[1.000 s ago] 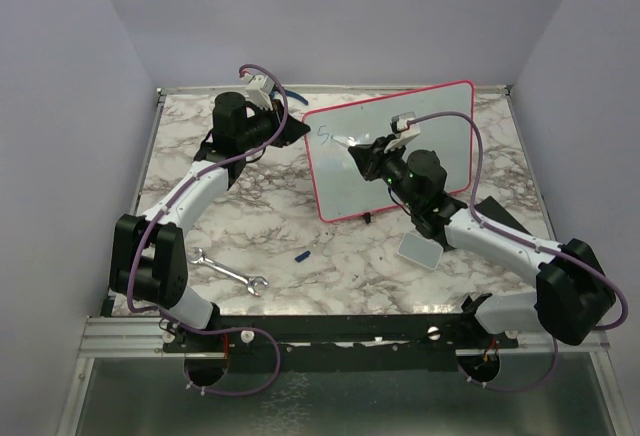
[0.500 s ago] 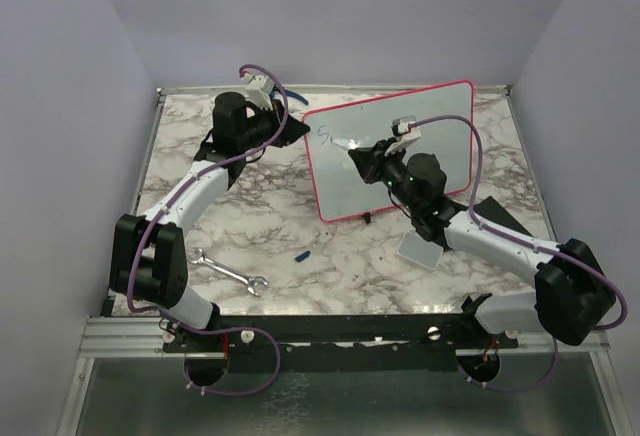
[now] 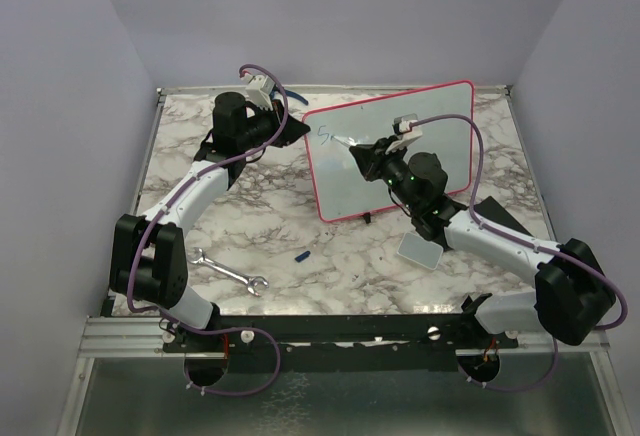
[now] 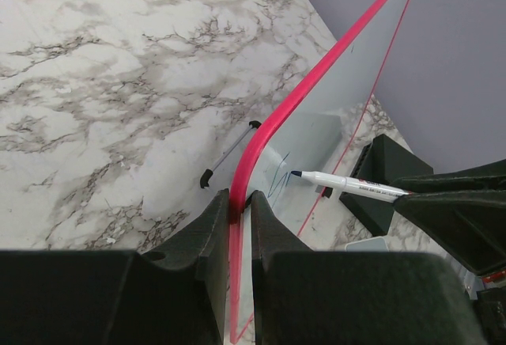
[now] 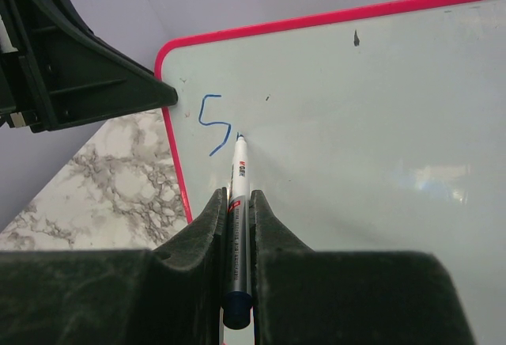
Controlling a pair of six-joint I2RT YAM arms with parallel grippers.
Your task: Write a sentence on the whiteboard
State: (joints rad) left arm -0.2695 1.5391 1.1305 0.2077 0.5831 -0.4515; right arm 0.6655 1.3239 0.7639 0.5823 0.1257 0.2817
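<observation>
We judge the task to be under way. In the top view the whiteboard (image 3: pixel 338 184) stands tilted on its small feet, toward 1 o'clock from the middle of the marble table (image 3: pixel 330 276), with its face turned to the arms. Of the sentence (image 5: pixel 213 133), only a blue capital "S" and the first stroke of the next letter are on the board. The "S" sits in the corner at 10 o'clock of the white face, close to the red-pink frame. Everything at 3 o'clock of it is bare white, apart from that stroke and a small dark speck near the top edge.

The right claw (image 5: pixel 237 199) is closed tight on the marker (image 5: pixel 239 172). The barrel runs out between the two fingers, with its tip just at 3 o'clock of the "S". We cannot tell from these views whether the tip touches the surface or sits just off it. We take the second letter to be the step in hand.

The left claw (image 4: pixel 239 201) is pinched nearly closed on the board's frame at its 9 o'clock edge, one finger on each side, which we read as steadying it.

Nearly the whole line is left to write: the rest of the first word and all that follows. A small blue piece (image 3: pixel 303 254), perhaps the marker's cap, lies on the table at 7 o'clock of the board.
</observation>
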